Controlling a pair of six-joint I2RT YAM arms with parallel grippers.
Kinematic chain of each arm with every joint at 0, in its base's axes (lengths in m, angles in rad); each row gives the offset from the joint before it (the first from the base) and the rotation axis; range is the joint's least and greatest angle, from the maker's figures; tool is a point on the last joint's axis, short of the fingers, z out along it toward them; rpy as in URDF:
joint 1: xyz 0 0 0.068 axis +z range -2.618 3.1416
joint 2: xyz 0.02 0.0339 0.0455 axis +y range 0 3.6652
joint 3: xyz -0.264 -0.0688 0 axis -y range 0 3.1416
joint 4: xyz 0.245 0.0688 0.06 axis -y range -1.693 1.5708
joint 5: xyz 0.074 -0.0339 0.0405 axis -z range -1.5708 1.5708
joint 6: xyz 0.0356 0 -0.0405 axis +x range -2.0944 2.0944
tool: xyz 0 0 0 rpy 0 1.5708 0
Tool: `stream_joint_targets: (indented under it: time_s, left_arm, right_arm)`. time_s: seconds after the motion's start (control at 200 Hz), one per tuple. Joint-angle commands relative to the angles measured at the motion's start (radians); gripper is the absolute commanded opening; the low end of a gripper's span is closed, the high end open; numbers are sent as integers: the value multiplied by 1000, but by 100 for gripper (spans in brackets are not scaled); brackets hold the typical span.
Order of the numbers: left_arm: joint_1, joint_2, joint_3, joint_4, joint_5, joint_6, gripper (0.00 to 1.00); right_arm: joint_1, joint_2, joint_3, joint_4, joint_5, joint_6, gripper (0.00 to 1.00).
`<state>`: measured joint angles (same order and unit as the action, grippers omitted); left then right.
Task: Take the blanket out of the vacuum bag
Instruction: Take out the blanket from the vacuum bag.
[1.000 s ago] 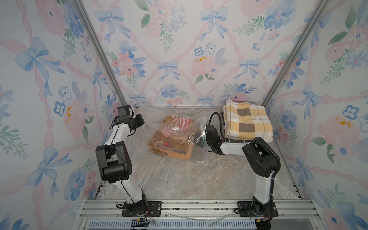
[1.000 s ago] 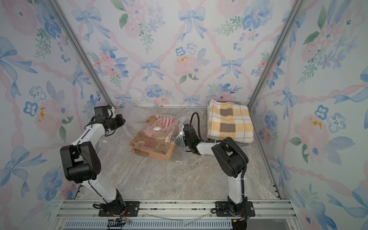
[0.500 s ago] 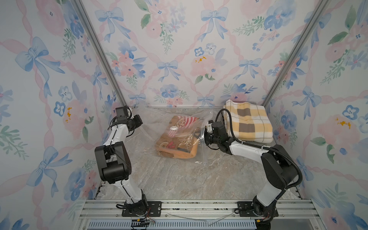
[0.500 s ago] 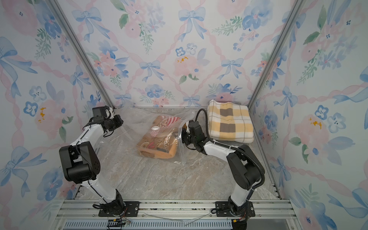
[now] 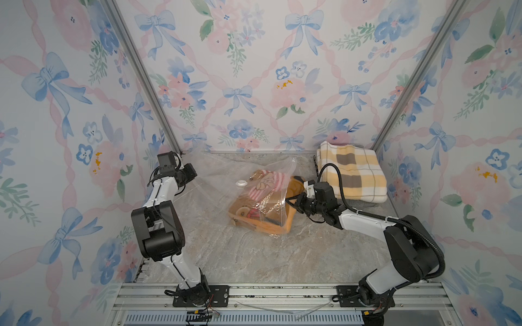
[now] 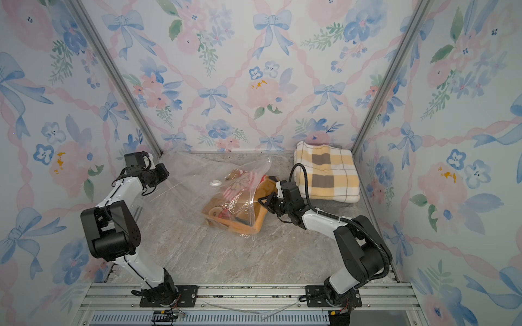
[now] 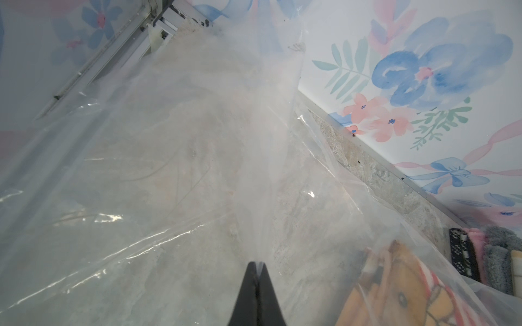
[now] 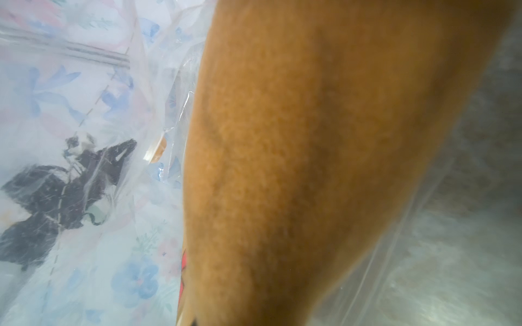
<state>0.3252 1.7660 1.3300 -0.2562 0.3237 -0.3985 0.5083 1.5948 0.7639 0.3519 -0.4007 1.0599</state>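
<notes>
Left gripper (image 7: 256, 265): we pinch the vacuum bag (image 5: 217, 180) film tight;
Right gripper (image 5: 292, 203): our fingers are narrowly parted against the orange blanket (image 5: 264, 210);
Behind them: plaid blanket (image 5: 353, 175), folded

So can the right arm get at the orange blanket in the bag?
Probably yes. The right gripper sits right beside the orange blanket, whose edge pokes out of the open end of the vacuum bag, so no plastic seems to block it.

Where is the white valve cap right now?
In both top views the valve cap sits on the vacuum bag, beside the orange blanket, toward the left gripper.
</notes>
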Motion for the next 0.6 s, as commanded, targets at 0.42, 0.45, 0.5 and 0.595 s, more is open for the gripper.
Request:
stream_joint_targets:
  time_s: [0.42,0.45,0.5,0.595]
  left_arm:
    - [9,0,-8,18,9,1,0]
    - [9,1,-8,18,9,1,0]
    - [9,4,-8,18,9,0,0]
    - [9,7,-8,18,14,0,0]
  right_arm:
    - [9,201,-7,308,-67,51,81]
    - [15,213,5,313,-70,52,81]
    - [26,231,23,316,-71,54,81]
    - [43,263,61,316,-81,54,80]
